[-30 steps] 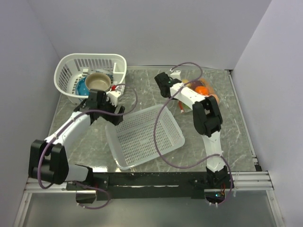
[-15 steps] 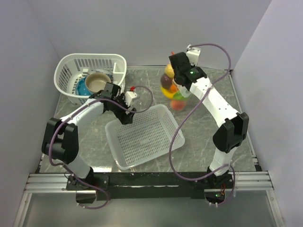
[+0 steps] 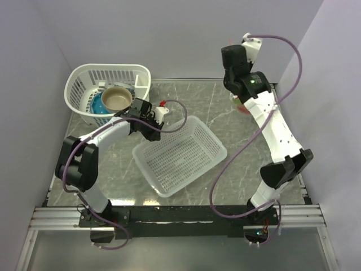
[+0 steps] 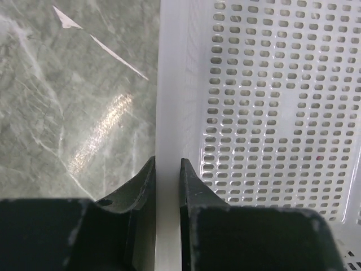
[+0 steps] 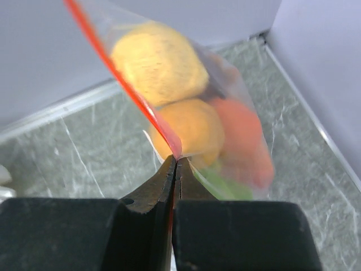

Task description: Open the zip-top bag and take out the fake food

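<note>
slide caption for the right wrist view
Right end effector pinches zip-top bag at its strip, fake food inside.

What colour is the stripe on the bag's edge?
Orange-red. The zip strip on the zip-top bag shows best in the right wrist view.

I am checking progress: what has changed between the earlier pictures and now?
The right gripper lifted the zip-top bag, fake food inside, high and toward the far right. The left gripper moved right and closed on the flat basket rim; that basket shifted slightly right. The round basket stayed put.
</note>
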Tool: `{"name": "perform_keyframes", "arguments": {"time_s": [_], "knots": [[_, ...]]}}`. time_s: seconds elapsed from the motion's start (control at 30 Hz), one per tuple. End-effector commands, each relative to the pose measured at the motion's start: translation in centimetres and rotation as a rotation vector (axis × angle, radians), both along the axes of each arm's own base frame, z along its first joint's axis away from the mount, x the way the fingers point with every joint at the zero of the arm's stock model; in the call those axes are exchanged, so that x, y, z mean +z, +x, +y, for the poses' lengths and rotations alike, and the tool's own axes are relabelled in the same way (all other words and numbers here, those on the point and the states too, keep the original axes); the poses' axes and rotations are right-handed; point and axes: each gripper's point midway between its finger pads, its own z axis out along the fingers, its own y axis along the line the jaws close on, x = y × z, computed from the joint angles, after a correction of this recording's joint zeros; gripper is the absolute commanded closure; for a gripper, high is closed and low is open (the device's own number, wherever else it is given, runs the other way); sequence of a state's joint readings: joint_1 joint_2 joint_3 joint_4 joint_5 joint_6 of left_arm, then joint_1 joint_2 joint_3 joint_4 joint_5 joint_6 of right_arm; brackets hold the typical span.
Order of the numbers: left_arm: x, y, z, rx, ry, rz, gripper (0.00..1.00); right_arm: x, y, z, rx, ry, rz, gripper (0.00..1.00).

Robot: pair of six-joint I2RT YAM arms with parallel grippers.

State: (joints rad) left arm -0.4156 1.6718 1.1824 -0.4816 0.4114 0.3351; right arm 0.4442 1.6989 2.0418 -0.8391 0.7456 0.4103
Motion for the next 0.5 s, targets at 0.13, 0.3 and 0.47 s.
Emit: {"name": "perform_keyframes", "arguments": {"time_s": [0.13,0.3,0.47], "knots": [[0.4,1.7,-5.0,0.26,-0.14,0.148,0.99,8.4,-3.3,-2.7,-0.008,0.071,-0.192,1.0],[0.2,1.6,-8.3,0.373,-0.232,0.286,0.99,7.9,-4.1,-2.6,0.034,0.075,-0.181,1.0],[0.8,0.9,-10.0,0.494,-0.367,0.435,0.99,7.5,-4.1,-2.6,0.047,0.068,-0.161,1.0]]}}
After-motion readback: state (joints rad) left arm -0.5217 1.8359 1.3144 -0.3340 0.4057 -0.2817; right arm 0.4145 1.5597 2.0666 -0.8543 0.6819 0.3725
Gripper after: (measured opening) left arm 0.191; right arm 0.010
